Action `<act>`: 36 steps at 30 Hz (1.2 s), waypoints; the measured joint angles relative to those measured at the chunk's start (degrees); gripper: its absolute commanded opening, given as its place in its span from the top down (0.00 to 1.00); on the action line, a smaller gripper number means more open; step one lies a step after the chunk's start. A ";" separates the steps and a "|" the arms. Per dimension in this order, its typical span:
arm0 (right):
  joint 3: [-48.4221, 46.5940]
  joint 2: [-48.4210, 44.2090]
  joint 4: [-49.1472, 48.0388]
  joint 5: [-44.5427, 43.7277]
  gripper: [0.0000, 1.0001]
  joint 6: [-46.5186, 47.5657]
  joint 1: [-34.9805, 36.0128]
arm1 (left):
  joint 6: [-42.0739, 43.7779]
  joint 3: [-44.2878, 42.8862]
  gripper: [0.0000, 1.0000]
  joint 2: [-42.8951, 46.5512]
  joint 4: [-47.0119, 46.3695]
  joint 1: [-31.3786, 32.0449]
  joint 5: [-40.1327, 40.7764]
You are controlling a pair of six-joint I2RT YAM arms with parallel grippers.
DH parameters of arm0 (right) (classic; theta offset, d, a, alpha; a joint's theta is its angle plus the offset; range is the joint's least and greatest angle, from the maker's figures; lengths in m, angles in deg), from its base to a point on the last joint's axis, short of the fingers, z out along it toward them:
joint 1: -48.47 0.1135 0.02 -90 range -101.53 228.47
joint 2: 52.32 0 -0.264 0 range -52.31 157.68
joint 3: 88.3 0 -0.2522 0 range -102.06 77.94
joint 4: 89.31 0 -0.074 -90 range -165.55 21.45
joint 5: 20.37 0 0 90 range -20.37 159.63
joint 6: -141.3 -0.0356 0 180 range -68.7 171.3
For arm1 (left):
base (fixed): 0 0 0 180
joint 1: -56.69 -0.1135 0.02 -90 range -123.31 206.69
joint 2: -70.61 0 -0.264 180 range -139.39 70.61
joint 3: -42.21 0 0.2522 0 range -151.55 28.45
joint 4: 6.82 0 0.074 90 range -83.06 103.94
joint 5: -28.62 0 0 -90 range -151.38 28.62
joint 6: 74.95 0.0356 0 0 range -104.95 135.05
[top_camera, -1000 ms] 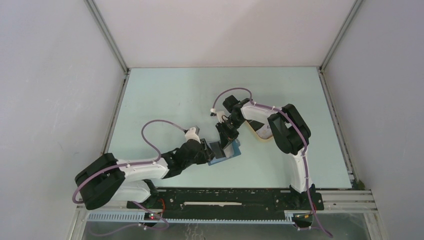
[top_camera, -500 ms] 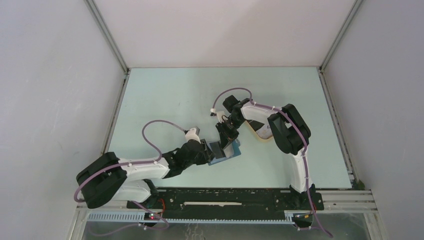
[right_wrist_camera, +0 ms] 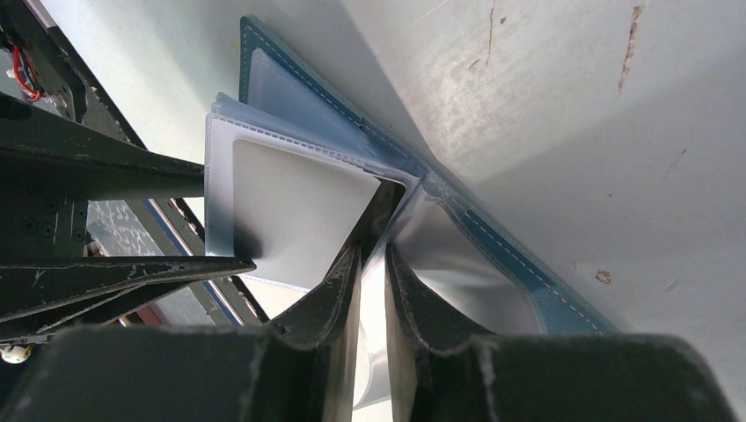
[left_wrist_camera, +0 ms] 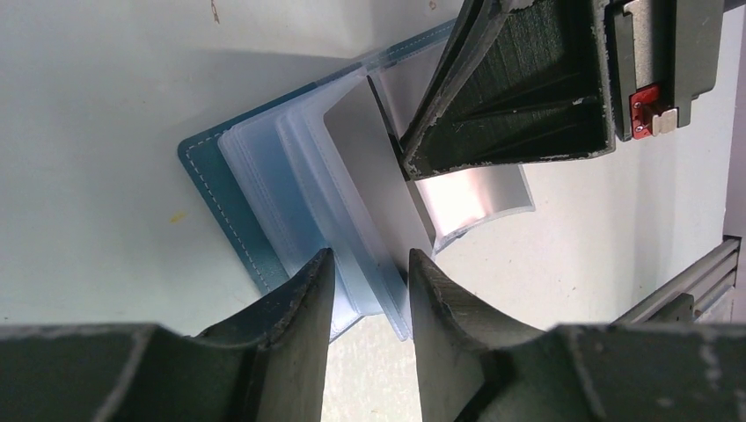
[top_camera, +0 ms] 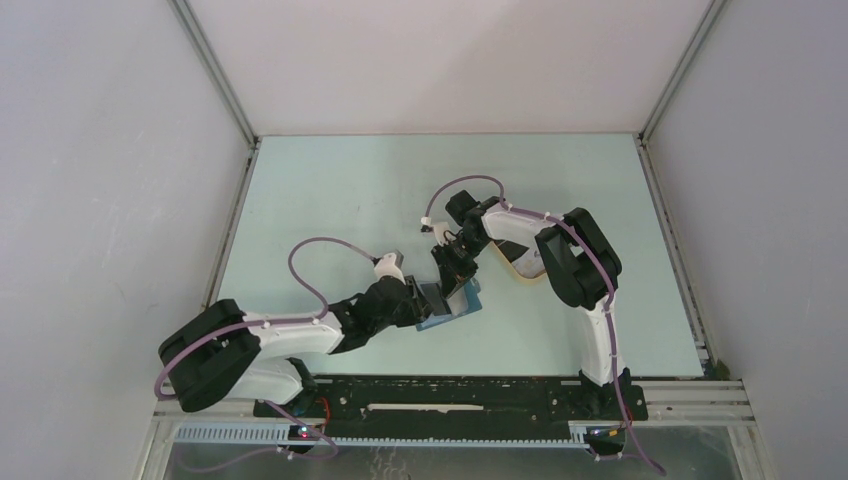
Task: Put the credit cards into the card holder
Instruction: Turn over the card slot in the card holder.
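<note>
Grey card (right_wrist_camera: 281,207) sits tucked inside the open card holder (right_wrist_camera: 295,92)

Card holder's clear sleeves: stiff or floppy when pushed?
Probably floppy: the clear sleeves fan loosely and curl at one edge beside the credit card. The thin card holder likely slides easily on the smooth table unless braced.

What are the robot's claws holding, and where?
The right gripper pinches a thin pale card by its end. The left gripper is still part open around the card holder's clear pockets, at their free edge.
</note>
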 measured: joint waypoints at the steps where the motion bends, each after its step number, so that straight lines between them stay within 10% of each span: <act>1: 0.00 0.00 -0.02 0.00 0.76 0.00 0.00 | 0.00 0.00 0.58 0.00 0.04 0.00 0.00; 36: 0.00 0.09 0.00 0.22 0.76 0.00 0.00 | 0.13 0.00 0.57 4.61 4.52 0.00 0.33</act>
